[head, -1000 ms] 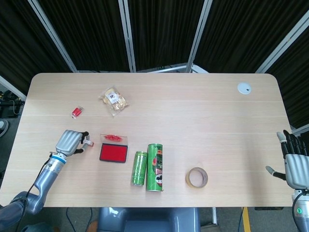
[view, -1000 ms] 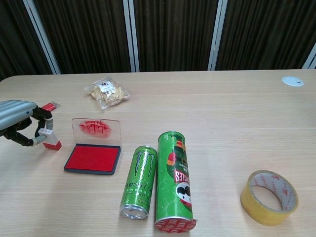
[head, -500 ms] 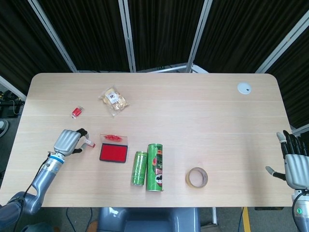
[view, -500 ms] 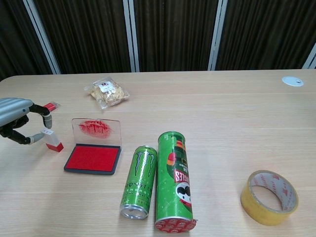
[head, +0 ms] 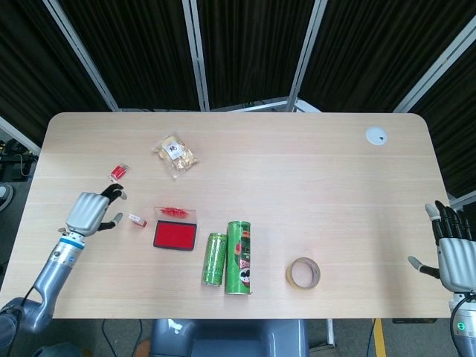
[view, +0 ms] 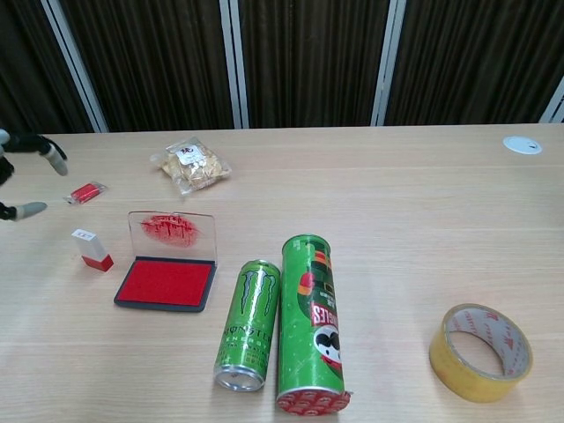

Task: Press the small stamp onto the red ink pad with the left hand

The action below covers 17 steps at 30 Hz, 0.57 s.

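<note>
- The small white stamp with a red base (view: 92, 249) is standing upright on the pale wooden surface (head: 297, 193), just to the left of the red ink pad in its black tray (view: 165, 283). Nothing is touching it.
- The left hand (head: 91, 211) sits a bit further left of the stamp, fingers spread and holding nothing. The chest view only catches a couple of its fingertips (view: 53, 155) at the left edge.
- My guess is the stamp is parked that close to the pad so it was a short hop over, and the pressing itself looks done from here, since the left hand has set it back down and is pulling away.
- The pad's clear lid (view: 172, 232) is flipped up at the far side with red smears on it, so the ink face is open and ready.
- Stamp looks like a stubby little block, white top, red bottom. It's tiny next to the hand, so probably a fiddly pinch.
- The right hand (head: 454, 249) hangs off the near right edge, fingers apart, empty, well clear of everything.
</note>
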### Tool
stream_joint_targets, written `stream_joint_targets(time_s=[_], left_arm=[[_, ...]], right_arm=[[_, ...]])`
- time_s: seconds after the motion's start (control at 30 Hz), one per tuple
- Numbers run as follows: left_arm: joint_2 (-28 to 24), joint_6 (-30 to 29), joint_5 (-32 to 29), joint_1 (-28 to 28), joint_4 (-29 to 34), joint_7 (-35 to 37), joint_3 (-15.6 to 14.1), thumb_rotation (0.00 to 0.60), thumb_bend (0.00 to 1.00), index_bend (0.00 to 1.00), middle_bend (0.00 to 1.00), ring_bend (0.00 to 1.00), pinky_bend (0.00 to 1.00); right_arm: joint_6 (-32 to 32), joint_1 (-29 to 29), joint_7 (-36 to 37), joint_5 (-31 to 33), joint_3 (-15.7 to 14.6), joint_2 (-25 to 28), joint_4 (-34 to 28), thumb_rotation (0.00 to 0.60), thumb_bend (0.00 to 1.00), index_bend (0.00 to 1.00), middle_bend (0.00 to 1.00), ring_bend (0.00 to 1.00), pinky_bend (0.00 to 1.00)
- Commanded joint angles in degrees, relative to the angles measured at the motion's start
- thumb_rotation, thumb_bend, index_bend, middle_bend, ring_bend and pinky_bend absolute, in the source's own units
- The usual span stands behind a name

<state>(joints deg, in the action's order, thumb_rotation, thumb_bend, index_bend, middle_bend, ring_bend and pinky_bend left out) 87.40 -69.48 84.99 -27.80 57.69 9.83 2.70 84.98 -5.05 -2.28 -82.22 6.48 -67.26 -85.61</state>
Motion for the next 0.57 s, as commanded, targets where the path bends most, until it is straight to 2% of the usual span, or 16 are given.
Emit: stream_joint_targets(time_s=[0.03,0.07,0.13,0.17,0.37,0.47,0.57], left_arm=[[-6.04,-6.18,-0.67,3.61,7.02,0.34,1.58,0.6,0.01,0.07,0.0,0.41,0.51],[-7.75,-7.3,-1.08,4.67,9.33,-0.55,1.62,0.6,0.0,0.02,0.0,0.23,0.31],[-11.38,-8.17,-1.78,6.57,14.76,-3.7,0.87,0.6,0.0,0.0,0.0,0.04,0.06],[-12.61,-8.27,-2.15,7.13,16.8,-4.93,0.63,0.6,0.0,0.0,0.0,0.0,0.01],[-20.06,-13.32,-3.19,12.32,31.54,-12.96,-0.95,0.6,0.0,0.0,0.0,0.0,0.0],[-20.93,-15.28,-3.19,14.21,34.88,-14.74,-1.55,0.6,0.0,0.0,0.0,0.0,0.0],[-20.55,-16.58,-2.74,15.35,35.58,-14.59,-1.73,0.6,0.0,0.0,0.0,0.0,0.0]], right_arm=[[0.37,0.14,0.22,-0.4,-0.09,0.35,-0.65,0.6,0.0,0.0,0.0,0.0,0.0],[0.52,0.19,0.35,-0.58,-0.12,0.52,-0.98,0.6,0.0,0.0,0.0,0.0,0.0],[0.7,0.27,0.52,-0.78,-0.15,0.9,-1.73,0.6,0.0,0.0,0.0,0.0,0.0],[0.72,0.29,0.58,-0.83,-0.16,1.04,-2.0,0.6,0.0,0.0,0.0,0.0,0.0],[0.7,0.02,0.69,-1.79,-0.31,1.86,-3.39,0.6,0.0,0.0,0.0,0.0,0.0],[0.84,0.06,1.17,-1.99,-0.33,2.11,-3.59,0.6,0.0,0.0,0.0,0.0,0.0],[1.07,0.08,1.67,-2.28,-0.31,2.33,-3.62,0.6,0.0,0.0,0.0,0.0,0.0]])
